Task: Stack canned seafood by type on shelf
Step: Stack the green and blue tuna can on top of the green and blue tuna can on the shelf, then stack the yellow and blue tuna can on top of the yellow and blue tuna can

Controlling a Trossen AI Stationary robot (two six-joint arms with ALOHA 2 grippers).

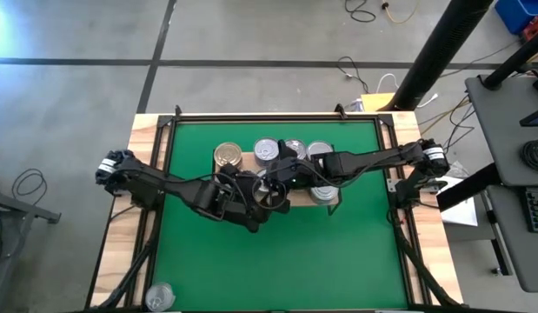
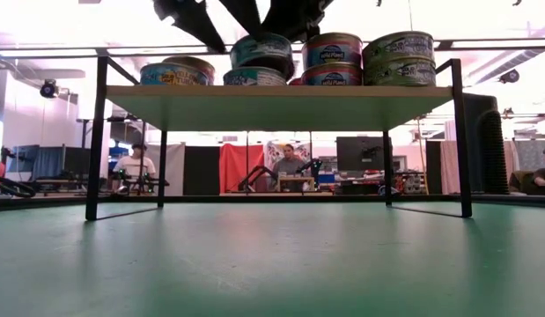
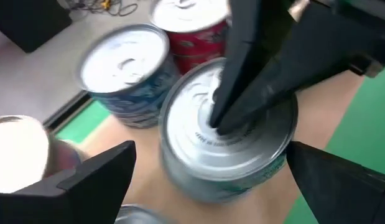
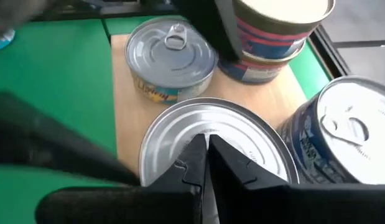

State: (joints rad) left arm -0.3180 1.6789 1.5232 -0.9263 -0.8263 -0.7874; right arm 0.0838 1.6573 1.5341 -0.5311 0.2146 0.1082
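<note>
Low view: shelf (image 2: 281,106) edge perhaps crowded.

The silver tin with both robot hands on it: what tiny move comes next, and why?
Probably the left hand backs away. It is open around the silver tin on the shelf, while the shut right hand presses on its lid.

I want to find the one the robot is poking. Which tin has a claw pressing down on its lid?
The silver-lidded tin with the teal label. The shut right claw presses on its lid, while the open left claw straddles it. The other tins are untouched.
</note>
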